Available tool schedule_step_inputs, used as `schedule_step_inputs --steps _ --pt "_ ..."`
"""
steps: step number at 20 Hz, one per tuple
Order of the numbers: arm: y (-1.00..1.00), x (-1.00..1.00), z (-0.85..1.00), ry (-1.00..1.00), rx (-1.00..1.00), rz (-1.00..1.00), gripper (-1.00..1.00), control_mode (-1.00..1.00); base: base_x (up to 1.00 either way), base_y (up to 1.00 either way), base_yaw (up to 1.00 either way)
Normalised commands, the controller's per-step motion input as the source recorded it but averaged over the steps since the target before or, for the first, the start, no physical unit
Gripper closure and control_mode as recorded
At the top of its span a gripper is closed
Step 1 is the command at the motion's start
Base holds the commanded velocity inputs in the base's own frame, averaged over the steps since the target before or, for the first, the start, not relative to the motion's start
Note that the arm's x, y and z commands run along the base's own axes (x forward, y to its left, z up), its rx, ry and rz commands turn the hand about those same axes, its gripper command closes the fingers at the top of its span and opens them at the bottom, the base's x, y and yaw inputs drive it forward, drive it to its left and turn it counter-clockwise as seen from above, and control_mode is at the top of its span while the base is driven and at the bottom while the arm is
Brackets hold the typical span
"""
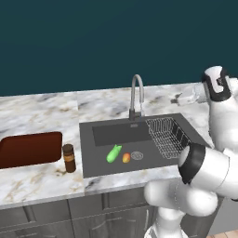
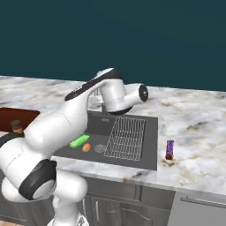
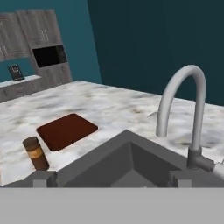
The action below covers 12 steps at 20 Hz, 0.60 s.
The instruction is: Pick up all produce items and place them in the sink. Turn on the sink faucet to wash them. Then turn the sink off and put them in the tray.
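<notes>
the cucumber (image 1: pixel 113 153) and orange fruit (image 1: pixel 126 158) lay side by side in the sink (image 1: pixel 93 162), beside the drain. the gripper (image 3: pixel 111 178) stood with jaws apart, holding nothing, near the faucet (image 3: pixel 181 105).

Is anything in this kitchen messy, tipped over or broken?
Nothing stands out. The green cucumber and small orange fruit lie in the dark grey sink, the brown jar stands upright, and the reddish-brown tray lies flat.

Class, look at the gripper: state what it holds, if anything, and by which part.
Nothing. The gripper is open and bare; the cucumber and orange fruit lie in the sink.
</notes>
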Motion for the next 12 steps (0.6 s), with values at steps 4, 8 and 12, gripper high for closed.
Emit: schedule_step_inputs --steps 4,8,12 --pt "0.36 -0.51 0.23 0.12 0.0 -0.25 -1.0 -1.0 0.0 0.0 0.0" --pt "0.49 -0.39 0.18 0.17 0.0 -0.26 -1.0 -1.0 0.0 0.0 0.0" --pt "0.59 -0.27 0.05 0.17 -0.02 -0.24 -1.0 -1.0 0.0 0.0 0.0"
